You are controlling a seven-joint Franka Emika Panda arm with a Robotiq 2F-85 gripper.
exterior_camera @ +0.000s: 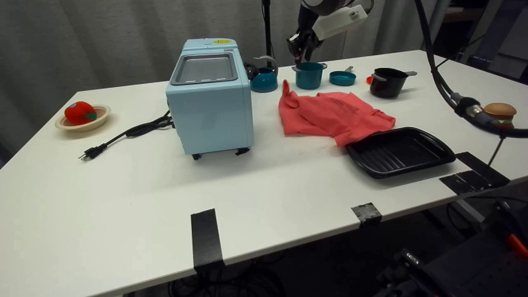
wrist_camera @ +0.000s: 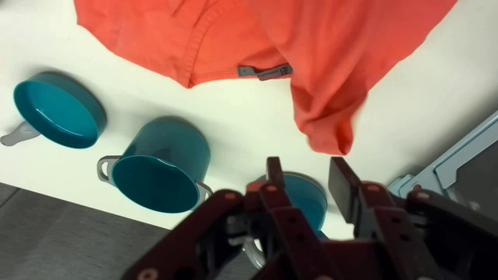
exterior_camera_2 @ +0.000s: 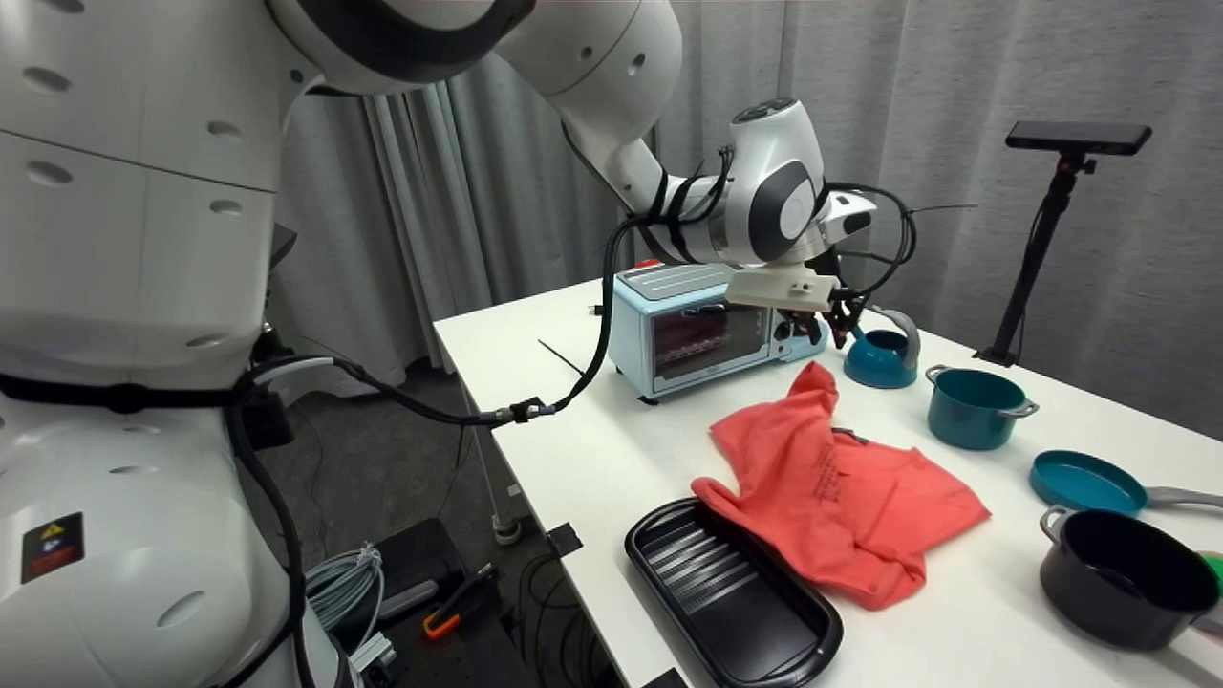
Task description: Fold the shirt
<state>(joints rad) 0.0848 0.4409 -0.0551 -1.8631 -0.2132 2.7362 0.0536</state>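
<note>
The red shirt (exterior_camera: 330, 115) lies crumpled on the white table in both exterior views (exterior_camera_2: 841, 497), with one edge over the rim of a black tray (exterior_camera: 406, 152). One end of it stands up in a peak towards the toaster oven. In the wrist view the shirt (wrist_camera: 330, 50) fills the top, with a grey neck label (wrist_camera: 268, 72) and the peak's tip just beyond the fingertips. My gripper (wrist_camera: 305, 167) is open with nothing between its fingers. It hangs above the table beyond the shirt's peak, also in both exterior views (exterior_camera: 303, 55) (exterior_camera_2: 829, 333), apart from the cloth.
A light blue toaster oven (exterior_camera: 210, 115) stands beside the shirt. A teal kettle (exterior_camera_2: 879, 363) is below my gripper. A teal pot (exterior_camera_2: 975, 411), a teal pan (exterior_camera_2: 1084, 483) and a black pot (exterior_camera_2: 1123, 583) stand along the far side. A bowl (exterior_camera: 84, 126) holds a toy tomato.
</note>
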